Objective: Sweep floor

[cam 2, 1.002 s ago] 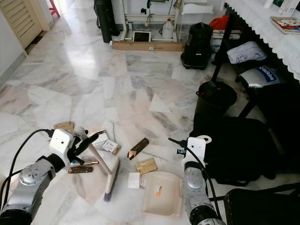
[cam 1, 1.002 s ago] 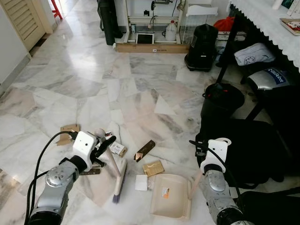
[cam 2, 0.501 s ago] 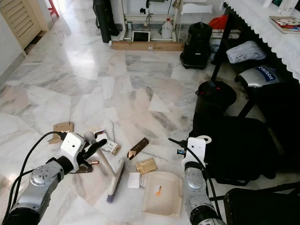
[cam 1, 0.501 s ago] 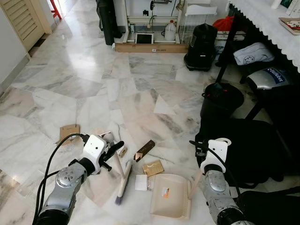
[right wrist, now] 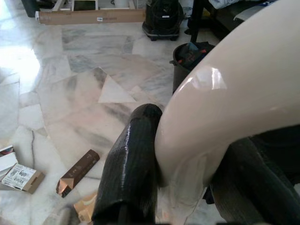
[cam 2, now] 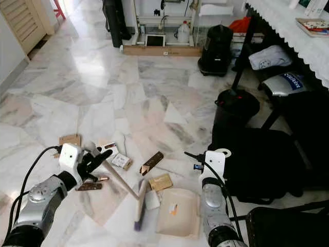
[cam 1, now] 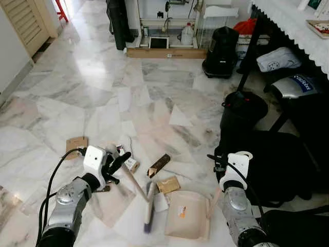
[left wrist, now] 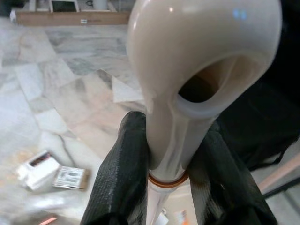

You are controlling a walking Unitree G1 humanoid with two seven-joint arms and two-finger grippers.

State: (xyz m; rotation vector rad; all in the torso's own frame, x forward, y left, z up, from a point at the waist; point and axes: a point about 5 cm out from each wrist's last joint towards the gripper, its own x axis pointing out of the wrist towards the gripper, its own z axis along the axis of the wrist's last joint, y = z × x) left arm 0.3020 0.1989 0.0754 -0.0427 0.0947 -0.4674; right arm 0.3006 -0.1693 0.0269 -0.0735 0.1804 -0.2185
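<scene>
Two tools: brush [cam 1: 148, 205] and dustpan [cam 1: 185, 222], both cream, low on the marble floor [cam 1: 92, 87] ahead.
Left gripper [left wrist: 161, 183]: fingers [left wrist: 123, 173] clamped on the brush handle just below its looped end — a fingertip pressed on either side.
Brush: handle slanting down from the left gripper toward the dustpan, blurred head touching the floor just beside the pan's left edge.
Right gripper [right wrist: 183, 173]: fingers [right wrist: 133, 164] closed around the dustpan handle [cam 1: 214, 199], thick cream grip squeezed between them.
Dustpan: flat on the floor, mouth toward the brush, empty but for a sticker on it.
Litter: gold packet [cam 1: 168, 184] touching the pan's far corner; brown box [cam 1: 159, 164] a little beyond it; white square [cam 1: 160, 201] against the brush head; small printed boxes [cam 1: 126, 162] near the left gripper; cardboard piece [cam 1: 76, 145] farther left.
Right side: black bin [cam 1: 242, 109] and black bag [cam 1: 267, 162] — close by the right arm.
Far end: black vacuum [cam 1: 221, 45], long cardboard box [cam 1: 166, 52], white jug [cam 1: 188, 35].
</scene>
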